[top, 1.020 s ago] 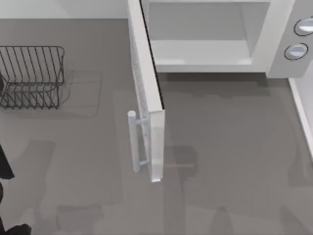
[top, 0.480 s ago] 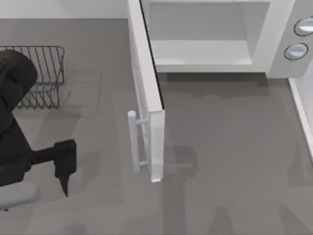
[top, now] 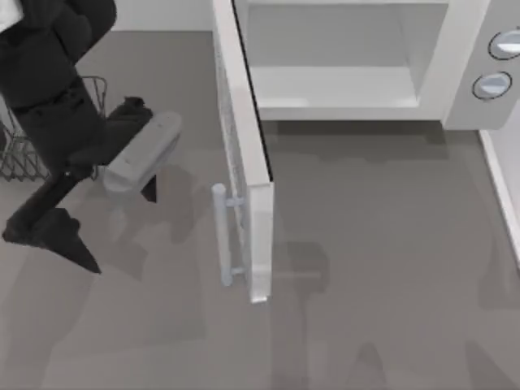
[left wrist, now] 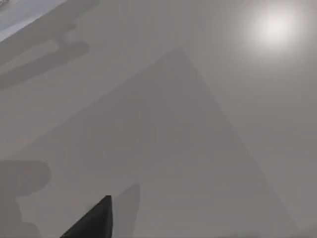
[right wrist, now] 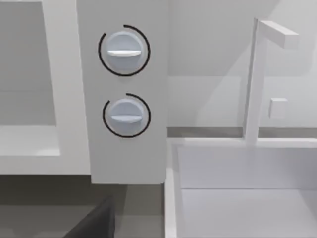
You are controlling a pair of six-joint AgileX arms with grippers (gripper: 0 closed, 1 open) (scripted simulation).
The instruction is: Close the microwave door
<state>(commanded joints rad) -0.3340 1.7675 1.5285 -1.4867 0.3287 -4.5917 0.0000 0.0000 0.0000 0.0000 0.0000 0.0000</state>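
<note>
The microwave (top: 357,57) is a big white box at the far edge of the tabletop (top: 382,244), toward its right side, with a pale cavity standing open and two round silver-grey knobs (right wrist: 124,49) stacked on the panel at its right. The microwave door (top: 244,154) is a flat white panel hinged at the cavity's left side and swung wide, so it juts out toward the near edge, edge-on from above. A pale silver bar handle (top: 220,234) stands off its outer face near the free end on two short posts. My left arm reaches in over the left part of the tabletop, and my left tool (top: 61,236) hangs dark and pointed above the bare surface, well apart from the door and its handle; I cannot tell how wide it is. Behind the arm a dark wire rack (top: 20,154) sits near the far left corner. A white sink (right wrist: 237,188) with a tap adjoins the microwave.
</note>
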